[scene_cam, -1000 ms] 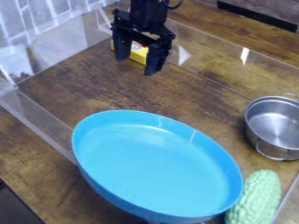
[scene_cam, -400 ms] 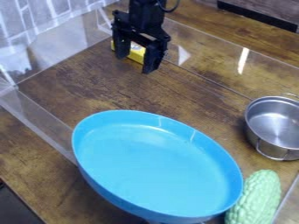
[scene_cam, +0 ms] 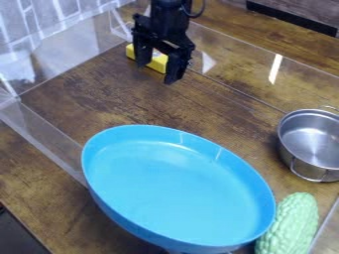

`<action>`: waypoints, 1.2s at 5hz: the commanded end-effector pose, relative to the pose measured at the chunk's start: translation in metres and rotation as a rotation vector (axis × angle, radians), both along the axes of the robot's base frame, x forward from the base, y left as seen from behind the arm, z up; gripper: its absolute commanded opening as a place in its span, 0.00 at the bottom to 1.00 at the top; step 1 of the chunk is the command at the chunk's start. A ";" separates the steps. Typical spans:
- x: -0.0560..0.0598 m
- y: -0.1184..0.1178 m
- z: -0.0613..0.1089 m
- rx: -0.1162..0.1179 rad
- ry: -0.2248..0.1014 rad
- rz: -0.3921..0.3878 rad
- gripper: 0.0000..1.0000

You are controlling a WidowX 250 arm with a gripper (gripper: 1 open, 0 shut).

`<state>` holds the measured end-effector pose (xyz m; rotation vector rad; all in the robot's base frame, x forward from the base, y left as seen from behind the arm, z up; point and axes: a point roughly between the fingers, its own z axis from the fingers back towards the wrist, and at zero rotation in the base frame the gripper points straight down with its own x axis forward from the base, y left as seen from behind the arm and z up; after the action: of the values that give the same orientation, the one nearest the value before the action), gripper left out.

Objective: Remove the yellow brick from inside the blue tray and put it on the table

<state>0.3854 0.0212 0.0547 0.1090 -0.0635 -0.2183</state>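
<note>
The tray serves as the landmark: a big round light-blue dish low in the middle of the view, resting on the dark wood-grain counter. Its inside is bare blue.

Left of the tray, a clear plastic wall edges the counter and runs up toward the far corner.

Up and slightly left of the tray, well apart from its rim, the brick lies on the counter, outside the tray. Only part of its yellow shows, since the black pincer stands over it, pointing straight down. The pincer is spread wide, with 1 finger on the brick's left and the other on its right. Whether either finger touches the brick cannot be told; the brick seems to sit on the wood rather than hang.

Right of the tray and a little above its middle, near the frame's edge, a small steel bowl sits upright and apart from the rim.

At the tray's lower right, just beside the rim, lies a bumpy pale-green vegetable.
</note>
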 end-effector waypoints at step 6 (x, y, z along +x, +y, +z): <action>0.045 0.020 0.016 0.016 -0.159 -0.027 1.00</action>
<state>0.4184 0.0370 0.0374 0.1247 -0.1291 -0.2502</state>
